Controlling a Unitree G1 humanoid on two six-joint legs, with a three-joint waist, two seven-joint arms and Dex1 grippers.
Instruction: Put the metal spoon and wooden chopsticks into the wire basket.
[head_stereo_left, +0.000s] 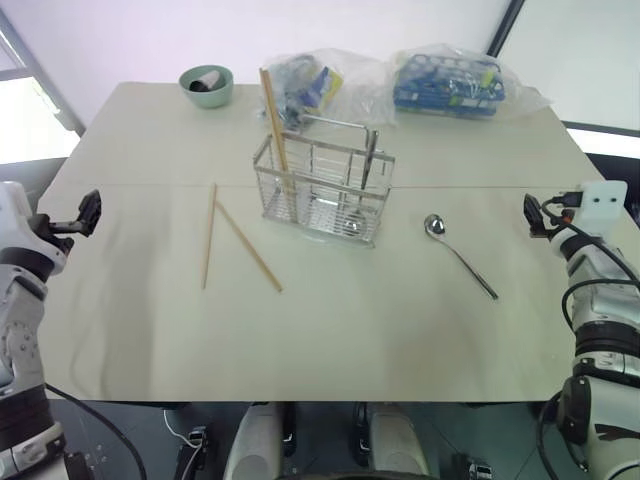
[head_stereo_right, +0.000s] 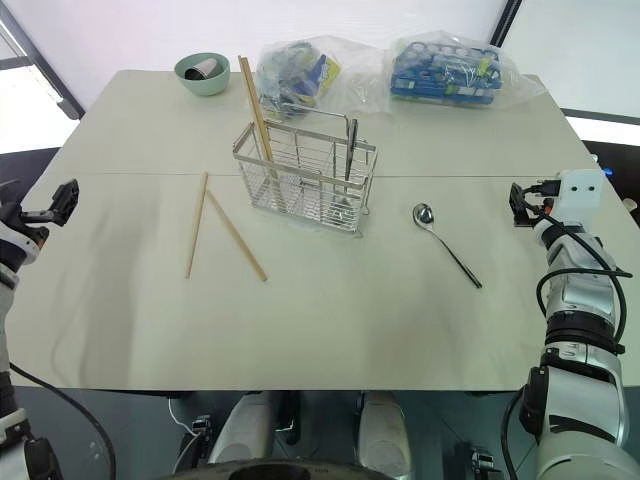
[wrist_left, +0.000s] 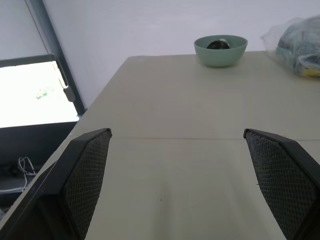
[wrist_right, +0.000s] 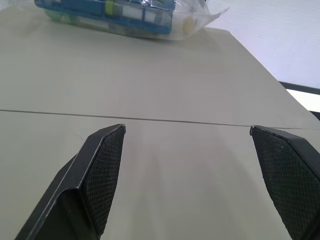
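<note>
Silver wire basket (head_stereo_left: 322, 192) and shiny silver spoon (head_stereo_left: 459, 254) on a cream desk (head_stereo_left: 400, 330); light-brown wooden chopsticks (head_stereo_left: 246, 246); pale green bowl (head_stereo_left: 207, 85); clear bags (head_stereo_left: 455, 78) holding blue items; black cross-hatched gripper fingers (wrist_left: 85, 175)

Bright, even daylight, blown-out window glare at the corners, faint soft shadows, sharp focus

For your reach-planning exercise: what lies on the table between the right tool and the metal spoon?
Nothing: in the left eye view, only bare table separates the open right tool from the metal spoon.
</note>
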